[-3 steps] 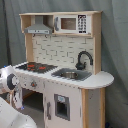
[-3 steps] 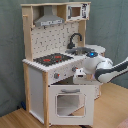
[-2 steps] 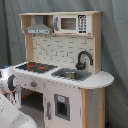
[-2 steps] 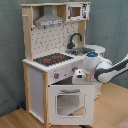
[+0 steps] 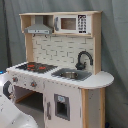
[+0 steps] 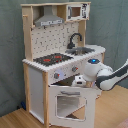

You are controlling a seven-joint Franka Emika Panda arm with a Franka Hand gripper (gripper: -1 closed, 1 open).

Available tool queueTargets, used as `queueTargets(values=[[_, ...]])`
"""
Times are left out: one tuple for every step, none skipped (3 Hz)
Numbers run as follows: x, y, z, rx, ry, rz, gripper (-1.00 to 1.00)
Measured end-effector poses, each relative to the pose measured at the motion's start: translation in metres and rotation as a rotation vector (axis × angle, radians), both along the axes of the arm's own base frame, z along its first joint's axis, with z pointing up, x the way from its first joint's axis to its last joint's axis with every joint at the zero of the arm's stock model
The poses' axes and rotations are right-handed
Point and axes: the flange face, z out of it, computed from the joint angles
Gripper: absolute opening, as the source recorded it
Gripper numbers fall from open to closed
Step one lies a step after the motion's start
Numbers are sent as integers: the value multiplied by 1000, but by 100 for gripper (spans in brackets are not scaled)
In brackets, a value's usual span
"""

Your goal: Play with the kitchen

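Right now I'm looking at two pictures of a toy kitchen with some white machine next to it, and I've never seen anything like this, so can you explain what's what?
Both pictures show the same moment from two cameras standing off to different sides.

The big thing is a child's toy kitchen, white and pale wood. On its counter sit a black hob with red rings, a sink and a black tap. Above are a grey hood and a small microwave.

The white machine is a robot arm. In the second exterior view it reaches in from the second exterior view's right, and its tool is at the front of the kitchen, just behind the top of the oven door, which has a window and hangs open. In the first exterior view only part of the arm shows, at the bottom left corner.

I can't tell whether the tool is gripping anything.
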Motion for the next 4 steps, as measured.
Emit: queueTargets(values=[[1,7,-10,27,-15,0,-100],[6,32,6,96,-50,-33,-100],[-9,43,5,121,-50,-93,-100],[-17,46,3,135,-42,-174,-100]])
